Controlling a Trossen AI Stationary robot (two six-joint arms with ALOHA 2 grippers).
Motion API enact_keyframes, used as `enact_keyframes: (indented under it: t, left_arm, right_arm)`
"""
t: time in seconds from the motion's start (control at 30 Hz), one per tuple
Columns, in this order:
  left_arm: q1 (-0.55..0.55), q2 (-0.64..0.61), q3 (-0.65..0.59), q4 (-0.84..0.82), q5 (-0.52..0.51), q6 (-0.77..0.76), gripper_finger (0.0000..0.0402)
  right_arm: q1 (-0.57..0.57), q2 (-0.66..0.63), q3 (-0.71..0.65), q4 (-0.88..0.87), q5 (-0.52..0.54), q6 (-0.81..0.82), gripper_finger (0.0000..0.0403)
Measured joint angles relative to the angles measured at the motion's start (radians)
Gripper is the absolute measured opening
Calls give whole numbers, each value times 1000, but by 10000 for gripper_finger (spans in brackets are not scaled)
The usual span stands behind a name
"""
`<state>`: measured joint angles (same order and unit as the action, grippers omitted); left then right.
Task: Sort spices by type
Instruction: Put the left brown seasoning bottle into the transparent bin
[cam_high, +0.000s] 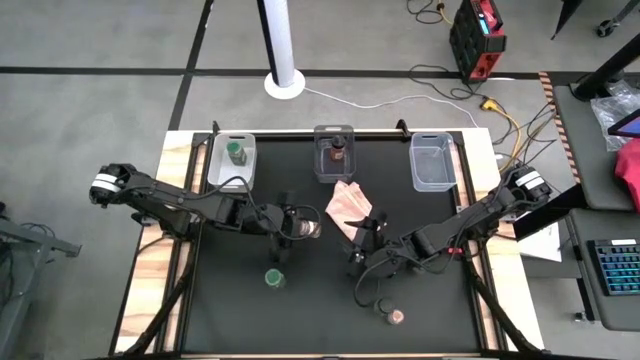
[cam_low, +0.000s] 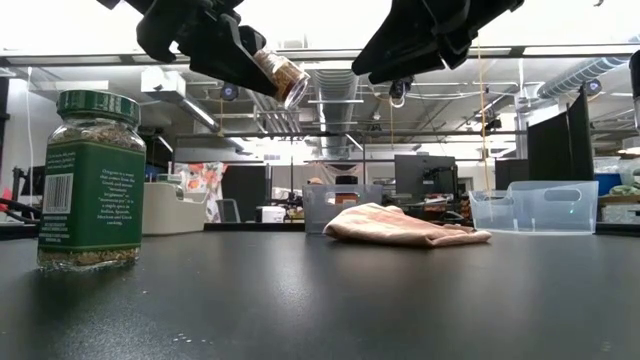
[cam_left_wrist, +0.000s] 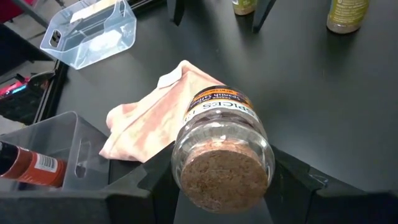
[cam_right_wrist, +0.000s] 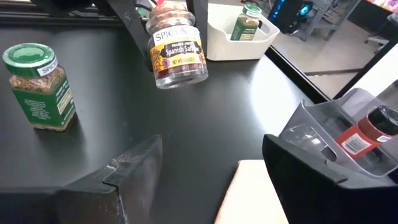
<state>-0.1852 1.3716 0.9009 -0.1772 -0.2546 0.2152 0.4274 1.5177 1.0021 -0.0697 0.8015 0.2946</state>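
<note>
My left gripper (cam_high: 297, 226) is shut on a clear saffron jar (cam_low: 281, 76) with a tan lid and holds it above the table's middle. My right gripper (cam_high: 357, 250) hangs open just right of it, over the near edge of the pink cloth (cam_high: 350, 208). A green-lidded jar (cam_high: 274, 279) stands upright on the mat near the left gripper. A pinkish-lidded jar (cam_high: 396, 316) stands toward the near edge. The left bin (cam_high: 218, 165) holds a green-lidded jar (cam_right_wrist: 245, 17). The middle bin (cam_high: 320, 165) holds a dark-lidded jar (cam_high: 337, 152). My left gripper pinches the saffron jar at its lid end (cam_left_wrist: 186, 163) between the two fingers (cam_left_wrist: 140, 190), one on each side. The fingers slant down from the table's left. The jar is lifted clear and tilted, with its base (cam_low: 296, 95) pointing down and away from the gripper.
An empty clear bin (cam_high: 433, 162) sits at the far right of the black mat. The crumpled cloth (cam_low: 400, 225) lies between the middle bin and my right gripper. Bare mat lies along the near edge around the two standing jars.
</note>
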Motion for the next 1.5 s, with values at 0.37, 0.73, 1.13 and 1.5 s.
enact_keyframes:
  t: [0.37, 0.73, 1.13, 1.5]
  left_arm:
    - [0, 0, -8, -4, 0, -52, 171]
    - [0, 0, -47, 27, 0, -117, 171]
    - [-2, 0, -52, 83, 4, -156, 171]
    - [-2, 0, -53, 135, 11, -176, 171]
  right_arm:
    - [0, 81, -1, 8, -19, 38, 296]
    - [-5, 133, 2, 127, -19, -22, 308]
    - [-27, 149, 6, 279, -17, -178, 307]
    - [-59, 149, 7, 378, -39, -415, 325]
